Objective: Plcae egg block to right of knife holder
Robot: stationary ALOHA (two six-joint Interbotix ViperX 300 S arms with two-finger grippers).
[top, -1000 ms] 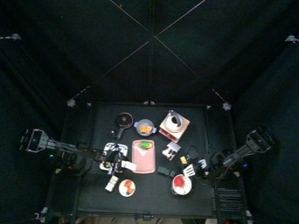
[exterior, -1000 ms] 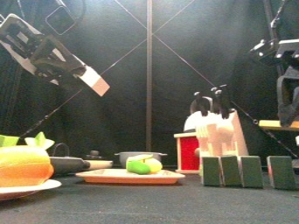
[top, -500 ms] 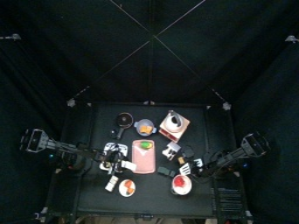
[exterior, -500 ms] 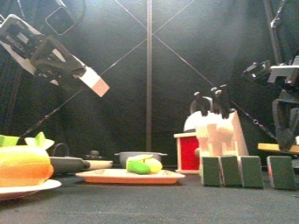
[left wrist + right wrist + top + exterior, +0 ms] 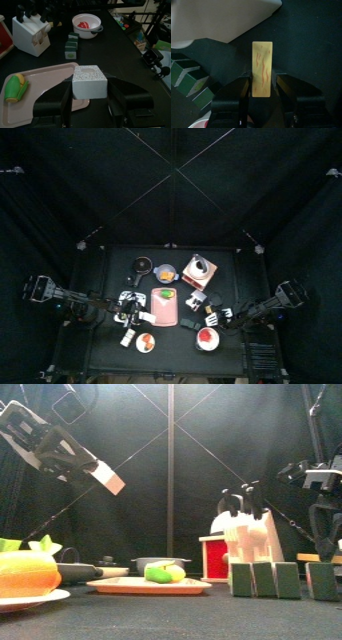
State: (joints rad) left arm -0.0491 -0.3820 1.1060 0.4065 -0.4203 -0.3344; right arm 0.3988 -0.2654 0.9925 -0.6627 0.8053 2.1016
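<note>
My left gripper [image 5: 90,91] is shut on the egg block [image 5: 89,79], a white speckled cube. In the front view it hangs high at the left [image 5: 107,477], well above the table. The knife holder [image 5: 30,29], white with black handles, stands to the right of the pink tray; it also shows in the front view [image 5: 249,534] and the top view [image 5: 201,271]. My right gripper [image 5: 263,80] is shut on a yellow strip block [image 5: 262,66] low at the table's right [image 5: 321,557].
A pink tray [image 5: 40,85] holds a green and yellow piece [image 5: 17,86]. Green blocks [image 5: 265,579] stand in front of the knife holder. A white bowl [image 5: 87,25] sits to the right of them. A plate of orange food [image 5: 27,574] is at the front left.
My right gripper has come down toward the table with the yellow strip block. My left gripper has stayed in place with the egg block.
</note>
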